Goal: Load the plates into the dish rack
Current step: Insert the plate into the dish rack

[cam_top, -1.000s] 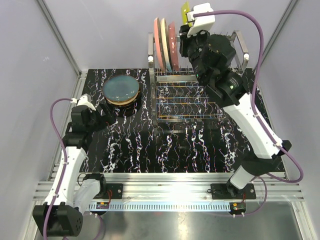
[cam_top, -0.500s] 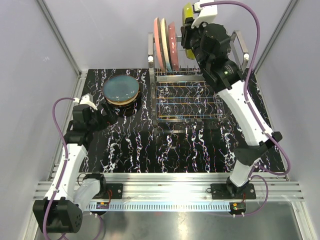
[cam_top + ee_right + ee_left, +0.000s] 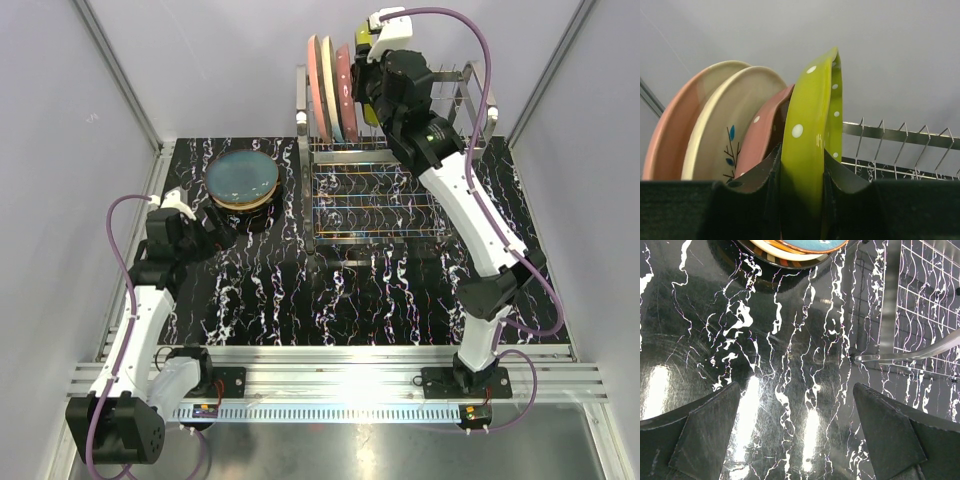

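While the right tool point(image 3: 801, 167) pinches the dotted green plate point(image 3: 812, 115) at twelve o'clock of the dish rack point(image 3: 370, 205), slotting is in hand; lower it, apparently between tines point(image 3: 879, 137). Left tool point(image 3: 795, 432) spread.

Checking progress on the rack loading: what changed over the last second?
The right gripper, shut on the green dotted plate, carried it left, down beside the three racked plates. No grasp or release. The left gripper stayed open and the table stack untouched.
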### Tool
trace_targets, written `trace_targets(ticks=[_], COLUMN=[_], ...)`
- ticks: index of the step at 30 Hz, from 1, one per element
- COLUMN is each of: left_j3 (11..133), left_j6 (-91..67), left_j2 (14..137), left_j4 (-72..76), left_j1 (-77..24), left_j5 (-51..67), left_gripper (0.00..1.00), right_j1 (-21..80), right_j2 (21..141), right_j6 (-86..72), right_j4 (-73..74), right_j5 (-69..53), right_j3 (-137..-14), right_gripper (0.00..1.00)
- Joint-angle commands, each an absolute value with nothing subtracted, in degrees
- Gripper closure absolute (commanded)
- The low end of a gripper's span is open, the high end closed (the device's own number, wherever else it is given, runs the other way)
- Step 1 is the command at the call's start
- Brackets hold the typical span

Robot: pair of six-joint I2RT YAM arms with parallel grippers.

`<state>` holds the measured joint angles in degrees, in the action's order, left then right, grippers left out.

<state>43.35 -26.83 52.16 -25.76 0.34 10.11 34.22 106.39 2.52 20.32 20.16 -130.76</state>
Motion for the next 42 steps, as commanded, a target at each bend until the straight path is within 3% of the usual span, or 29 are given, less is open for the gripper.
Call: trace_targets(ticks=[1, 28, 42], left_j3=[43.2, 42.9, 42.9], left_j6=[-27.2, -27.5, -27.5], left_j2=[52.4, 52.5, 52.2], left_j4=[-22.5, -22.2, -22.3], left_j1=[0.3, 0.3, 0.4], left_j5=[12.0, 13.5, 13.4], left_gripper=[0.01, 0.01, 0.01], right_j1=[33.5, 33.5, 33.5], right_j2=[105.0, 97.5, 96.9], right_j6=[1.8, -5.5, -5.5], right_j4=[8.5, 1.0, 2.6], right_j5=[20.5, 20.2, 17.9], right_j3=[-135.5, -117.2, -115.4], right_gripper=[0.95, 0.95, 0.64])
